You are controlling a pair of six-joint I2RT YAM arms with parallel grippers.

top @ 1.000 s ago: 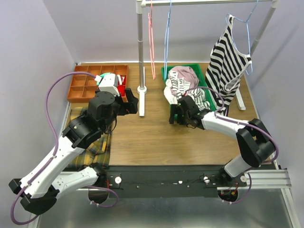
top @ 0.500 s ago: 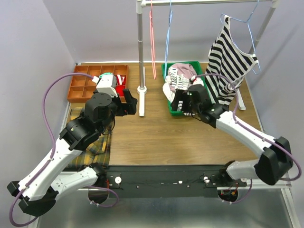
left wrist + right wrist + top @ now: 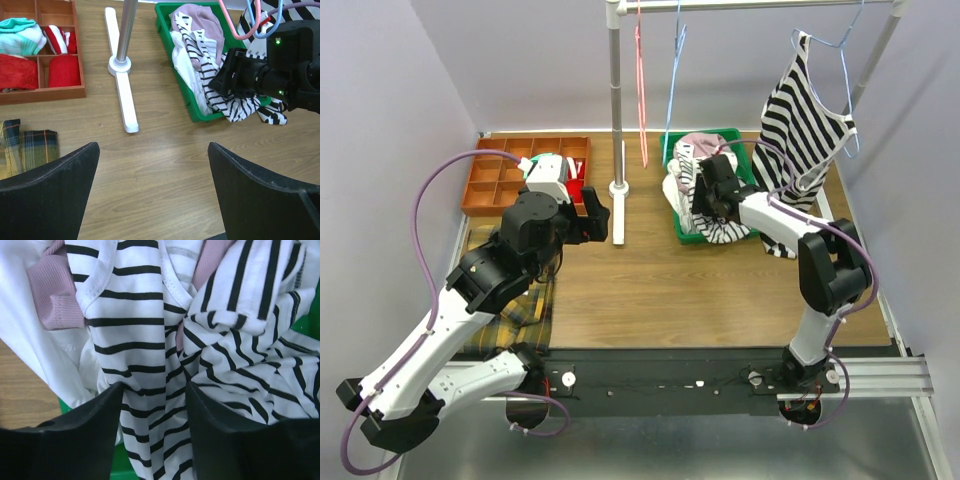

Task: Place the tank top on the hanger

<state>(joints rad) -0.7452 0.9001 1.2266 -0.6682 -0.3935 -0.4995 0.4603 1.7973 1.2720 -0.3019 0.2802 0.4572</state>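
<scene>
The tank top [image 3: 145, 335], white with thin dark stripes, lies crumpled among other clothes in the green bin [image 3: 745, 140]. It also shows in the top view [image 3: 683, 178] and the left wrist view [image 3: 210, 67]. My right gripper [image 3: 155, 430] is closing low over the bin, its fingers astride a hanging fold of the striped cloth. In the top view the right gripper [image 3: 705, 185] is at the bin's near-left part. The light-blue hanger [image 3: 672, 80] hangs empty from the rail. My left gripper [image 3: 155, 195] is open and empty above bare table, also in the top view [image 3: 600, 215].
A pink-red hanger [image 3: 640, 85] hangs beside the blue one. A bold-striped top [image 3: 800, 120] hangs on another hanger at the right. The rack pole and white foot [image 3: 618, 190] stand mid-table. An orange tray [image 3: 495, 185] is back left, and a plaid cloth [image 3: 520, 310] front left.
My right arm moved from the table in front of the bin up and back into the clothes pile. The left arm barely moved.
</scene>
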